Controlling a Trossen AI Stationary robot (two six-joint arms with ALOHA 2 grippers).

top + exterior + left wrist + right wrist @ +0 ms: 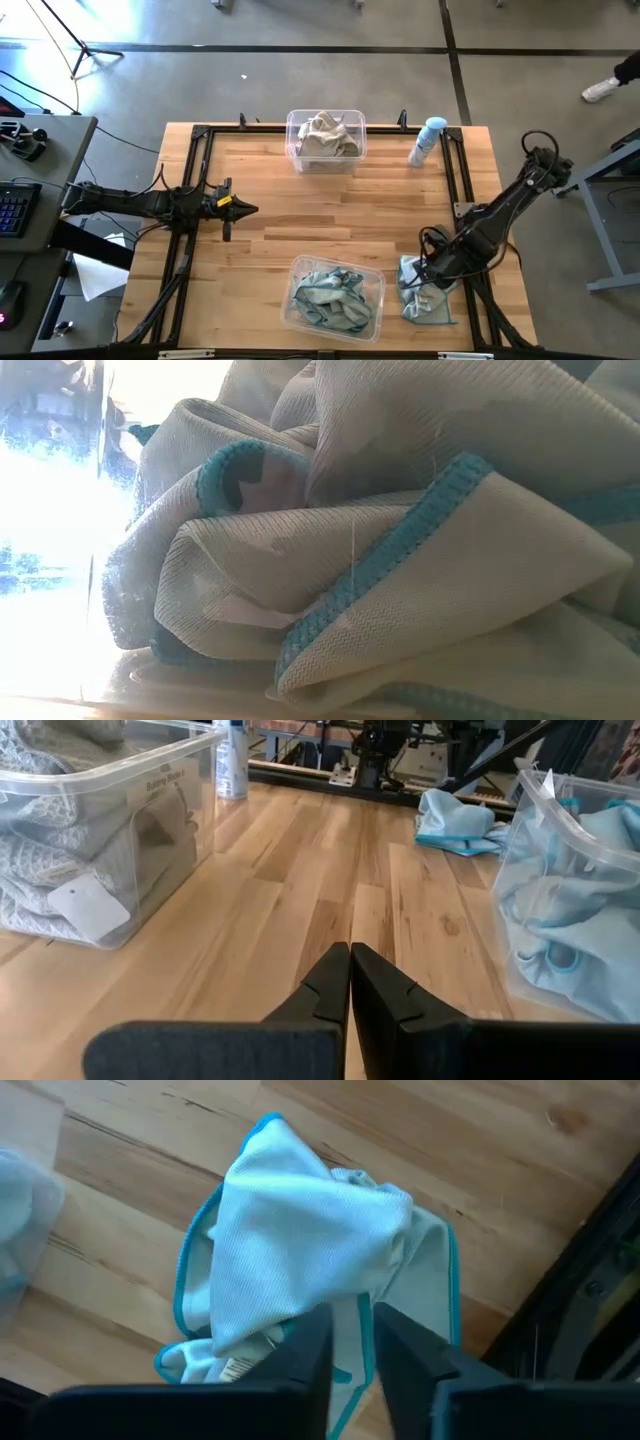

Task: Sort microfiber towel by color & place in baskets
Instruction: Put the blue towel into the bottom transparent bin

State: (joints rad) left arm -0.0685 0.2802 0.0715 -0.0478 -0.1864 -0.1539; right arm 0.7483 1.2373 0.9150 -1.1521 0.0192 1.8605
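Teal microfibre, soft and light — one loose towel left beside the full tub.

From above, the teal towel [425,300] lies crumpled on the counter [270,235] just beside the teal basket [335,298], the right hand [432,283] over it. The left wrist view shows the left hand [349,982] clenched, idle. The right wrist view shows the right hand's fingers slightly parted over a raised fold — it should pinch easily there, then drape.

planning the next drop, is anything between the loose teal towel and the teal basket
Nothing visible. The towel lies on bare table beside the basket of teal towels, with the right hand over it. The spray bottle stands at the far edge, out of the way.
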